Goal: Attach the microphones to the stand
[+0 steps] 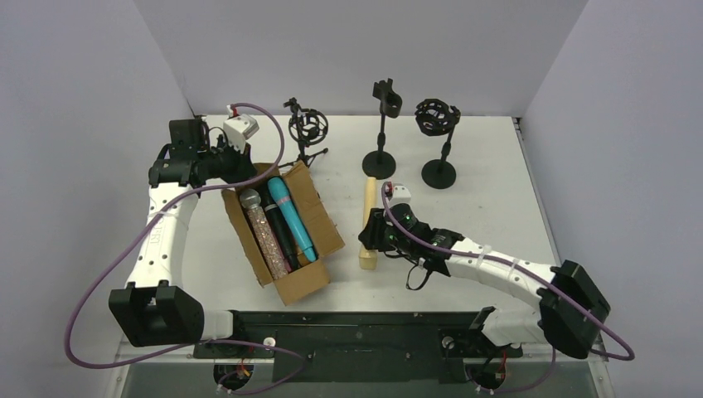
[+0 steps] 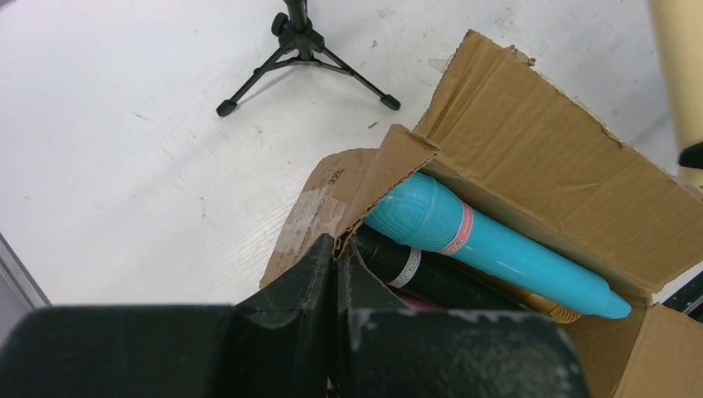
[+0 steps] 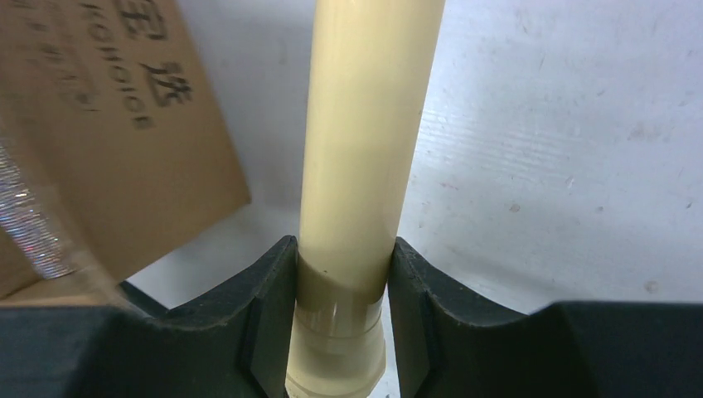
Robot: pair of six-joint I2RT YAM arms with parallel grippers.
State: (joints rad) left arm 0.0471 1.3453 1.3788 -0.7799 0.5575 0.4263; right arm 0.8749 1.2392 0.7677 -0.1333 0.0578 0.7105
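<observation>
my right pincer [image 3: 342, 269] is pinching the cream microphone [image 3: 369, 124]: the wrist view shows both fingers [image 3: 269, 298] pressed flat to its sides near a paler band, with the long handle running straight ahead of the fingertips. from above i only see the right pincer [image 1: 375, 234] sitting over that cream microphone [image 1: 370, 195]; the contact itself is hidden there, and i cannot tell if the mic is off the table [image 1: 497, 182].

my left pincer [image 2: 336, 274] is pinching the thin edge at the corner of the cardboard box [image 2: 530, 149]. just ahead of its tip lie the teal microphone [image 2: 489, 240] and, under it, the black microphone [image 2: 431, 278]. the overhead view adds the glittery microphone [image 1: 267, 236] in the same box, beside the other two, which the left wrist view does not show.

the tripod stand [image 2: 303, 46] is further ahead of the left pincer. only the overhead view shows the clip stand [image 1: 383, 124] and the cage-mount stand [image 1: 438, 137], well beyond the right pincer.
</observation>
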